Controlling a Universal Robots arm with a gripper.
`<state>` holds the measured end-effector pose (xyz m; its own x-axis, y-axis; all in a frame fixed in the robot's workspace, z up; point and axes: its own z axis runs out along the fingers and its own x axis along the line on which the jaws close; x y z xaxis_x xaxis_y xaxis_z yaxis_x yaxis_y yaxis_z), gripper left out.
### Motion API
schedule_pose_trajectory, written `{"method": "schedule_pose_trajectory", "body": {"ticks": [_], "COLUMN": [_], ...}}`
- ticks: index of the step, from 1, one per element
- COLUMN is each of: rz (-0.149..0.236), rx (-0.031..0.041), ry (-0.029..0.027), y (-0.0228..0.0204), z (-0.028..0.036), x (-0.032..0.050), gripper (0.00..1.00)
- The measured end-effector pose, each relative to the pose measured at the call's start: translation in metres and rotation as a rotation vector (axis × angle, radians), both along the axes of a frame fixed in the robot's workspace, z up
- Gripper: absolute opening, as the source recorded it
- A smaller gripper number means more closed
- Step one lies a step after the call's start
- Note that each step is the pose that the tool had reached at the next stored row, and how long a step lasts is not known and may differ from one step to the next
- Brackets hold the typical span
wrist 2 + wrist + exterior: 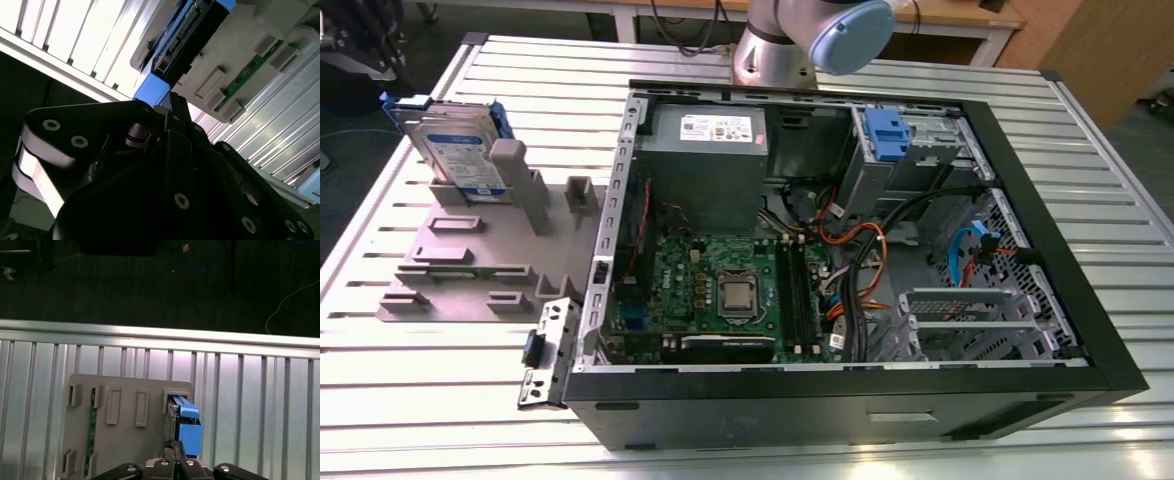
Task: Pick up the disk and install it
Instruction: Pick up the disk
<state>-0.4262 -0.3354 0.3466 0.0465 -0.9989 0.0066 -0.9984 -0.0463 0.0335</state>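
The disk (454, 150) stands on edge in a slot of the grey holder (467, 260) on the exterior view's left, its white-and-blue label facing out and blue rails on its edges. In the first wrist view I look down on the disk (181, 422) in the holder (125, 440). My gripper (172, 446) hangs just above the disk, its fingers together and holding nothing. In the second wrist view the gripper (175, 100) points toward the disk (190, 35) and its blue rail.
An open computer case (854, 230) lies on the slatted metal table (1067, 140), with a grey power-supply box (704, 160), a motherboard and a blue-tabbed drive bay (887, 135). A green circuit strip (91, 410) sits in another holder slot. The table edge (150, 332) runs beyond the holder.
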Motion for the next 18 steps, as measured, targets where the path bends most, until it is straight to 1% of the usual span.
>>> {"method": "schedule_pose_trajectory", "body": {"ticks": [2,4,5,7,8,9,10,11,12,13,18], "rz": [-0.008,-0.022,-0.025,-0.029,-0.032,-0.033,-0.034,-0.036,-0.038,-0.041,-0.053], "rx": [0.0002,0.0,0.0,0.0001,0.0,0.0001,0.0002,0.0002,0.0004,0.0004,0.0001], "ry": [-0.0023,-0.0056,-0.0066,-0.0089,-0.0109,-0.0133,-0.016,-0.0185,-0.0203,-0.0211,-0.0213], "y": [0.0014,0.0034,0.0045,0.0065,0.0076,0.0088,0.0098,0.0107,0.0114,0.0121,0.0139], "z": [-0.0015,-0.0031,-0.0038,-0.0054,-0.006,-0.0066,-0.0074,-0.0085,-0.0098,-0.0113,-0.0202], "x": [0.0,-0.0001,-0.0003,-0.0015,-0.0026,-0.0041,-0.0056,-0.0067,-0.0076,-0.0083,-0.0093], "gripper": [0.11,0.24,0.24,0.35,0.35,0.41,0.41,0.47,0.47,0.53,0.53]}}
